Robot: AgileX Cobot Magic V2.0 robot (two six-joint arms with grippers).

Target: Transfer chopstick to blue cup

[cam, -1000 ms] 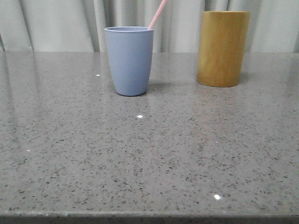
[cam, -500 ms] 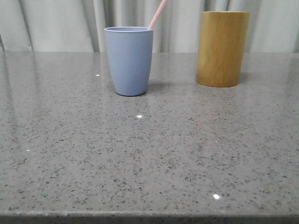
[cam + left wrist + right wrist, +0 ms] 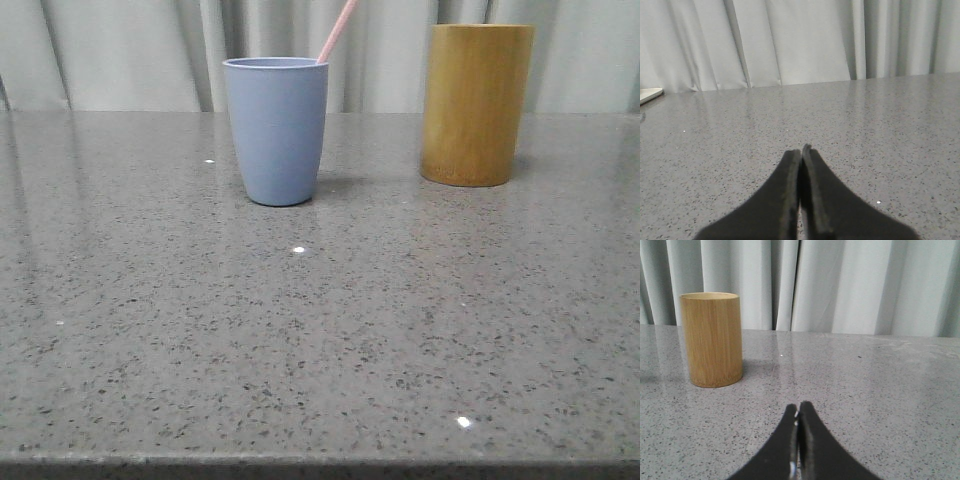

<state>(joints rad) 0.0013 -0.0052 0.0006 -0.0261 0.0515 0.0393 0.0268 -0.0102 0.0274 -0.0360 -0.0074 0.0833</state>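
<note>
The blue cup (image 3: 277,130) stands upright on the grey table, left of centre at the back in the front view. A pale pink chopstick (image 3: 337,31) leans out of it to the right; only its top end shows. Neither arm shows in the front view. In the left wrist view my left gripper (image 3: 801,150) is shut and empty, low over bare table. In the right wrist view my right gripper (image 3: 798,407) is shut and empty, well short of the bamboo holder (image 3: 712,339).
The taller yellow-brown bamboo holder (image 3: 476,104) stands at the back right in the front view. The speckled grey table (image 3: 320,330) runs to a front edge at the bottom. Grey curtains hang behind. A pale flat edge (image 3: 649,94) shows in the left wrist view.
</note>
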